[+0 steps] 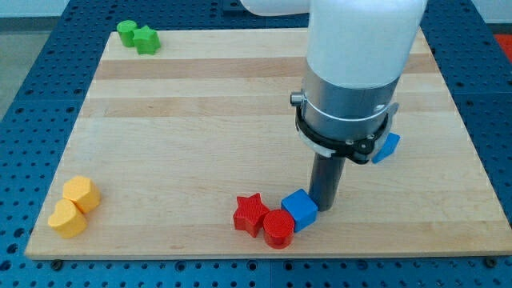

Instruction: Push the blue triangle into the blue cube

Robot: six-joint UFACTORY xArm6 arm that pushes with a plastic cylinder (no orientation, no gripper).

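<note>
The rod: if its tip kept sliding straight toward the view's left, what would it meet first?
My tip sits against the blue cube at its right, so the cube comes first. Behind it lie the red cylinder and red star. Exact contact is hard to judge.

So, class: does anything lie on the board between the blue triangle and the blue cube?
No block does. Only my tip stands between them, right beside the blue cube; the blue triangle sits up and to the view's right, half hidden by the arm.
</note>
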